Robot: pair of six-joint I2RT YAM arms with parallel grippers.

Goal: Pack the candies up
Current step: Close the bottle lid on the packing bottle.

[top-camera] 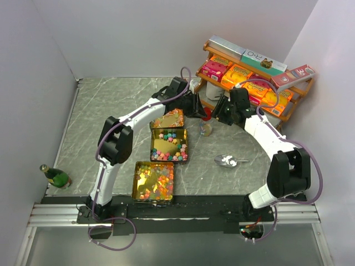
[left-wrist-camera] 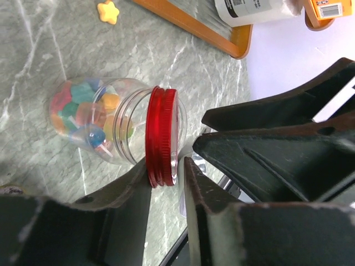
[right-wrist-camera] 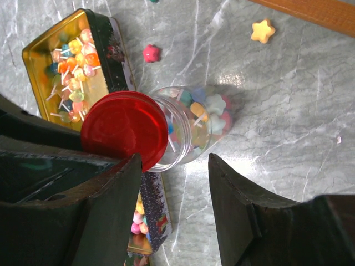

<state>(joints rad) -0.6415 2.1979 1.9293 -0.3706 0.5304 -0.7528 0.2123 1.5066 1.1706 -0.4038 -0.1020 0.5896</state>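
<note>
Light, loose candies (left-wrist-camera: pixel 83 111) fill the clear plastic jar (left-wrist-camera: pixel 125 94) on the table. It looks slick and easily tipped. The left gripper (left-wrist-camera: pixel 166 166) pinches its red lid (left-wrist-camera: pixel 161 127) by the rim, while the right gripper (right-wrist-camera: pixel 175 160) is partly open — best placed around the jar's body.

open: marble table (top-camera: pixel 105 105) far-left | blocking: rack (left-wrist-camera: pixel 194 26) behind jar (right-wrist-camera: pixel 205 119), tin (right-wrist-camera: pixel 121 58) beside

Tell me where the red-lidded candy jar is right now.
Top view: the jar is right of centre, between the left gripper and right gripper, just right of the gold tins, near the wooden shelf.
</note>
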